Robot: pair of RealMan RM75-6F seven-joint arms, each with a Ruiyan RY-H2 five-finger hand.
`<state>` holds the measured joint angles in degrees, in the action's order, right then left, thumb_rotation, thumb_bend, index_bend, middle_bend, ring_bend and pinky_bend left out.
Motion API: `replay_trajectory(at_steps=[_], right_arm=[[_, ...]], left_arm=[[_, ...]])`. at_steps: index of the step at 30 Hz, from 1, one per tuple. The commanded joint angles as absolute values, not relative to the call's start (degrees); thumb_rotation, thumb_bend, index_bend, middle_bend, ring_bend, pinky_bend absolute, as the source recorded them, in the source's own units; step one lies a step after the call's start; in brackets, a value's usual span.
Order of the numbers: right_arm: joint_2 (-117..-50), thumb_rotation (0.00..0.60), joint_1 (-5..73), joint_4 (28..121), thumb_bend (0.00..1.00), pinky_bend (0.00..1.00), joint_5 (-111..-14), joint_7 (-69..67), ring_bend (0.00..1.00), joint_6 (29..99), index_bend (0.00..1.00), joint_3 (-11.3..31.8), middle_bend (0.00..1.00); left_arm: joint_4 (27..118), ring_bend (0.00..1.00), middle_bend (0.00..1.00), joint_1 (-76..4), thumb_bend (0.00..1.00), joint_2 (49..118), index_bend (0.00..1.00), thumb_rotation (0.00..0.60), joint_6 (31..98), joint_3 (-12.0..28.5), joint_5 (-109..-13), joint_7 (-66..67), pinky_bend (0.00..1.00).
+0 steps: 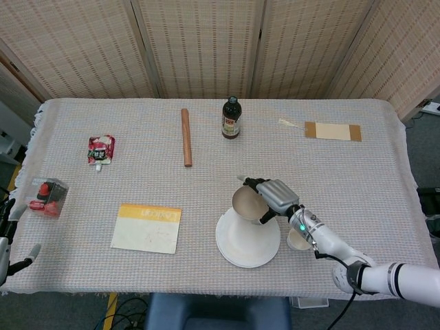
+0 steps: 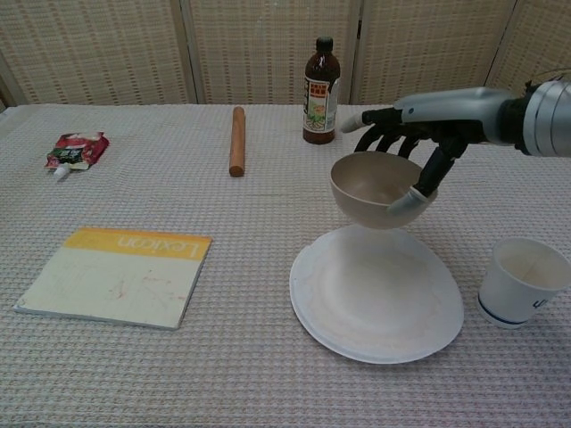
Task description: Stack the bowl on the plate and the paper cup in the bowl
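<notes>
My right hand (image 2: 406, 134) (image 1: 269, 196) grips the right rim of a beige bowl (image 2: 368, 187) (image 1: 245, 204) and holds it in the air above the far part of the white paper plate (image 2: 375, 299) (image 1: 244, 242). A white paper cup (image 2: 524, 281) (image 1: 298, 240) stands upright on the cloth just right of the plate. Only a small part of my left hand (image 1: 17, 263) shows at the left edge of the head view, away from everything; its fingers are open.
A brown sauce bottle (image 2: 320, 80) and a wooden rolling pin (image 2: 236, 141) lie at the back. A yellow Lexicon book (image 2: 116, 275) sits front left, a red pouch (image 2: 75, 149) far left. A small box (image 1: 46, 196) and a brown card (image 1: 333, 130) lie near the table edges.
</notes>
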<state>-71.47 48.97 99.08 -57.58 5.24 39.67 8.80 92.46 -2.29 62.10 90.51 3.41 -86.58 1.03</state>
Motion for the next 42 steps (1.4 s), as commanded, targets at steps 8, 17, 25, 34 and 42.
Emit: replay_trajectory(at_steps=[8,17,25,34,42], right_arm=[[-72.0,0.6,50.1,103.3,0.26,0.44,-58.4,10.4,0.27,39.9,0.02,5.7,0.19],[-72.3,0.6,50.5,105.0,0.26,0.44,-56.9,15.1,0.27,40.9,0.02,2.4,0.19],[-73.3,0.6,50.0,104.0,0.26,0.44,-57.0,15.2,0.27,41.6,0.02,1.4,0.19],[-74.2,0.6,50.3,101.7,0.25,0.44,-57.5,13.2,0.27,39.8,0.02,1.4,0.17],[-74.9,0.6,50.2,100.2,0.22,0.44,-57.9,11.9,0.26,38.8,0.02,1.2,0.14]], left_arm=[[92.8,0.01,0.0,-1.7,0.31,61.5,0.1,0.6,91.8,3.5,-87.2,0.3,0.24],[93.2,0.01,0.0,-0.9,0.31,61.2,0.1,0.6,93.3,3.4,-87.8,0.1,0.24],[93.5,0.01,0.0,-0.8,0.31,61.3,0.1,0.6,93.3,3.3,-88.1,0.7,0.24],[93.3,0.01,0.0,-0.8,0.31,61.1,0.16,0.6,93.1,3.5,-87.7,0.1,0.24],[93.3,0.01,0.0,-0.8,0.31,61.2,0.16,0.6,93.3,3.6,-87.8,0.2,0.24]])
